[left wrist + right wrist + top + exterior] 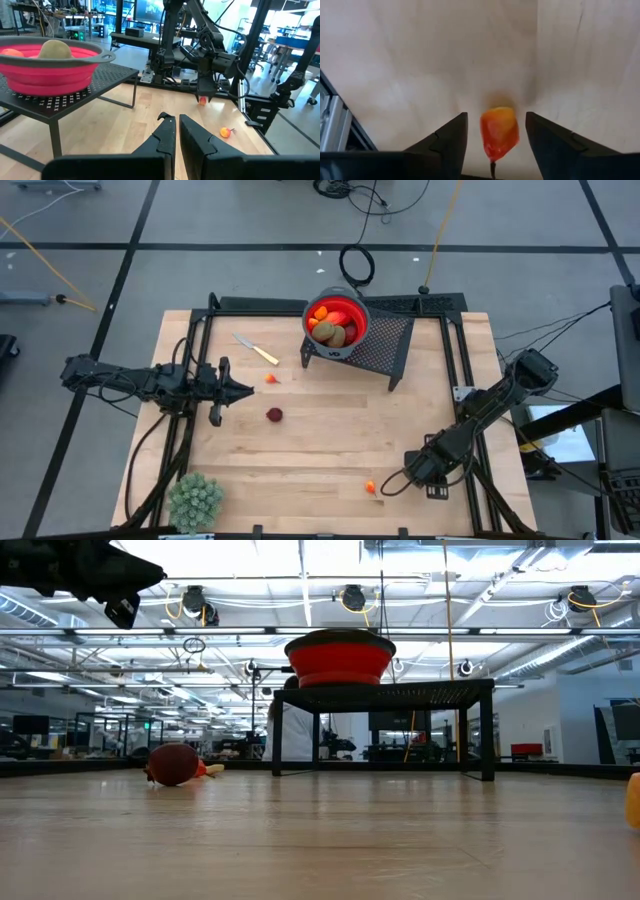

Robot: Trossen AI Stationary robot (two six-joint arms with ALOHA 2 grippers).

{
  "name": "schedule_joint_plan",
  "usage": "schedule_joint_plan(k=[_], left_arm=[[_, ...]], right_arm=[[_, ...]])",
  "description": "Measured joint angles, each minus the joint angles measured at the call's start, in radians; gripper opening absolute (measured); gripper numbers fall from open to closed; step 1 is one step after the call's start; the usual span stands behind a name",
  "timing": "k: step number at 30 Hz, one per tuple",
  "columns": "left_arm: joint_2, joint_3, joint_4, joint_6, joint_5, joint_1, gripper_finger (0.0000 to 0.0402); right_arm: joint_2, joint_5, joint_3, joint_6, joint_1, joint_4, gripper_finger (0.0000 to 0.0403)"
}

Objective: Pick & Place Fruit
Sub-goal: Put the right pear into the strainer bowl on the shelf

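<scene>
A small orange-red toy fruit (499,131) lies on the wooden table near its front edge (370,487). My right gripper (496,116) points steeply down over it and is open, one finger on each side, with a gap to the fruit on both sides. My left gripper (174,131) hangs level and shut above the table's left part (236,388), holding nothing. A dark red round fruit (274,415) and a tiny orange piece (270,379) lie on the table to its right. The red bowl (337,323) holds several fruits, among them a brown kiwi.
The bowl stands on a black mesh stand (385,345) at the table's far middle. A yellow-handled knife (257,349) lies to the left of the stand. A pale green spiky plant ball (195,498) sits at the near left corner. Black frame rails run along the table's sides.
</scene>
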Motion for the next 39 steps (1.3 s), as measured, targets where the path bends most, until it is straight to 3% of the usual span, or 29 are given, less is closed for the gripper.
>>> schedule_joint_plan(k=[15, 31, 39], left_arm=[[0.000, 0.000, 0.000, 0.004, 0.000, 0.000, 0.0021], [0.000, 0.000, 0.000, 0.003, 0.000, 0.000, 0.0021], [0.000, 0.001, 0.000, 0.003, 0.000, 0.000, 0.0021]], right_arm=[[0.000, -0.001, -0.024, -0.008, 0.001, 0.006, 0.0164], [0.000, -0.002, -0.032, -0.008, 0.048, 0.006, 0.0191], [0.000, 0.001, -0.032, -0.008, 0.048, 0.005, 0.0159]])
